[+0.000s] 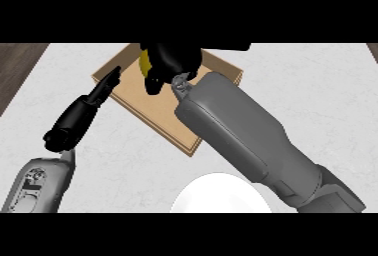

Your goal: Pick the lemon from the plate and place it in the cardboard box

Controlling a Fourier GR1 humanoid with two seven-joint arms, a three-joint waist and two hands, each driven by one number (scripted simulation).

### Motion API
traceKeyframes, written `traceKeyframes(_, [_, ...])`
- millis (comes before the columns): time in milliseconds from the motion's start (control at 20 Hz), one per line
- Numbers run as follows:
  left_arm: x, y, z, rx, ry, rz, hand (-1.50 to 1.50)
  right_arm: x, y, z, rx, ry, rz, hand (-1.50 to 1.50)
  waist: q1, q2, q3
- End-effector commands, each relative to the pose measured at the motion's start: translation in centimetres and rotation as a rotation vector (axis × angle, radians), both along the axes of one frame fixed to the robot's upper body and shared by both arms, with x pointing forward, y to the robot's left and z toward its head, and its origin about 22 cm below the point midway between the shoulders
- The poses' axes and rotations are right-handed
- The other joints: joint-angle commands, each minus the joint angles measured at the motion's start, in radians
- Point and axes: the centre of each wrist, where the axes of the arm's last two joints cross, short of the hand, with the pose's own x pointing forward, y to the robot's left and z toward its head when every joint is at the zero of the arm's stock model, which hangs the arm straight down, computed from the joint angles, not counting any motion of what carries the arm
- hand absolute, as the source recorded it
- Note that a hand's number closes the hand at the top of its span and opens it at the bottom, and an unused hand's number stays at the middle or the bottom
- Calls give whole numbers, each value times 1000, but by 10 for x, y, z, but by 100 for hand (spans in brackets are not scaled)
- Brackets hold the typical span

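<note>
Counter (317, 105): white top with faint grey veining, filling most of the view, the veining plainest along the right side and in the lower left. Wood wedge (16, 75): a dark, grained surface past the counter's left edge, widest at the top left corner and narrowing downward as that edge slants out toward the left side of the view. Wood sliver (372, 50): much smaller, same dark grain, just past the counter's top right corner; floor or some other surface, cannot tell for either patch.
</note>
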Motion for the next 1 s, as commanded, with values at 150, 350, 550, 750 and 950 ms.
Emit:
traceKeyframes(150, [-9,3,-3,-12,6,12,0,44,-18,-23,-127,310,5,150,-20,-2,1])
traceKeyframes(350, [-8,-8,2,-11,-6,14,0,65,-34,-17,-195,397,60,150,-20,2,1])
traceKeyframes(550, [-12,14,-10,-19,3,46,0,76,-47,-33,-257,527,21,150,-25,2,1])
traceKeyframes(750, [2,-5,3,0,-3,40,0,79,-47,-29,-234,556,212,-150,-38,3,2])
traceKeyframes(950, [-21,21,-10,-17,10,41,0,80,-60,-39,-65,457,314,-150,-35,-5,2])
